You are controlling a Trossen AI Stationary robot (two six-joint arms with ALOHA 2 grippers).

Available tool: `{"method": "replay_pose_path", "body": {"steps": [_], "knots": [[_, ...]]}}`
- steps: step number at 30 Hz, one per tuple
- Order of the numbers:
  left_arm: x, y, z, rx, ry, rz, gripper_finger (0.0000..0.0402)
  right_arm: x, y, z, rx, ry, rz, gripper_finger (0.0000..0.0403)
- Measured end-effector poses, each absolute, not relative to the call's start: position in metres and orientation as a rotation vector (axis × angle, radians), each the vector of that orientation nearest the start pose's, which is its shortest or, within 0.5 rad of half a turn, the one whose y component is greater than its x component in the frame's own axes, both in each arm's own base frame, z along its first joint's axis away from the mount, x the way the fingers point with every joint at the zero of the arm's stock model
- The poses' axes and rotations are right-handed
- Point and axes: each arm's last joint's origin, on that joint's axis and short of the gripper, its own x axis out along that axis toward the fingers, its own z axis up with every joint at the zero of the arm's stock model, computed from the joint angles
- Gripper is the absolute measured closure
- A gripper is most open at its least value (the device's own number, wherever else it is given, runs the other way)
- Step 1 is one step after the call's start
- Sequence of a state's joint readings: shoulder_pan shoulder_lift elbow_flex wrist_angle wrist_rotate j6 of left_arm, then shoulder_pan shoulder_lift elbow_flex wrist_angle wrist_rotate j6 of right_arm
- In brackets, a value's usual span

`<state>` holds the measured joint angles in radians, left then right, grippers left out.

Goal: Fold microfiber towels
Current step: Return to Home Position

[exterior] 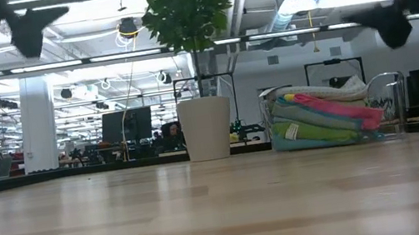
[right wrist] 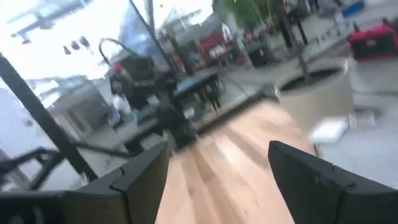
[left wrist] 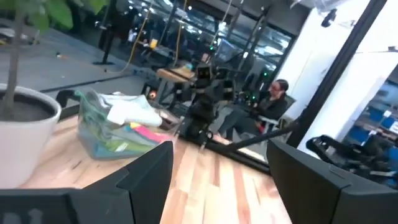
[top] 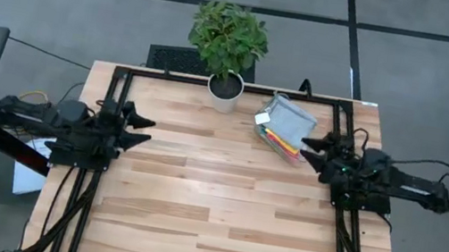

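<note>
Just beyond the fingertips of the right gripper (top: 306,151), which hangs above table level, we find the microfiber towels (exterior: 323,112), folded and stacked inside the clear bin (exterior: 392,101). The bin sits askew to the table edges, one corner toward those fingers. Both pairs of fingers stand partly open and hold nothing. From the left gripper (top: 144,130) the stack lies well apart, ahead across the boards. We judge that any retreat of the right arm, the nearer one, should draw directly away from the bin. Beside the bin a potted plant (top: 225,90) stands on the pale wooden table (top: 191,220). Behind is a lit hall, where a person (left wrist: 277,99) sits.
</note>
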<state>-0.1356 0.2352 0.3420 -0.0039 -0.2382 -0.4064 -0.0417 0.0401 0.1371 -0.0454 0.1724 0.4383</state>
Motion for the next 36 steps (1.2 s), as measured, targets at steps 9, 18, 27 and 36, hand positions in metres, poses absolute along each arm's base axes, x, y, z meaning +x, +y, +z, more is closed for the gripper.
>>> {"method": "replay_pose_path", "body": {"steps": [9,18,27,36], "knots": [[0.085,-0.004,0.216,-0.457,-0.144,0.115,0.015,0.09,-0.004,0.177,0.416,-0.009,-0.343,0.0101],[0.093,-0.004,0.184,-0.512,-0.087,0.136,0.015,0.093,0.001,0.169,0.311,0.071,-0.363,0.0101],[0.094,-0.008,0.181,-0.422,-0.086,0.031,0.015,0.094,0.0,0.168,0.385,0.065,-0.39,0.0101],[0.095,-0.009,0.174,-0.293,-0.006,0.001,0.015,0.094,0.0,0.168,0.387,0.064,-0.391,0.0101]]}}
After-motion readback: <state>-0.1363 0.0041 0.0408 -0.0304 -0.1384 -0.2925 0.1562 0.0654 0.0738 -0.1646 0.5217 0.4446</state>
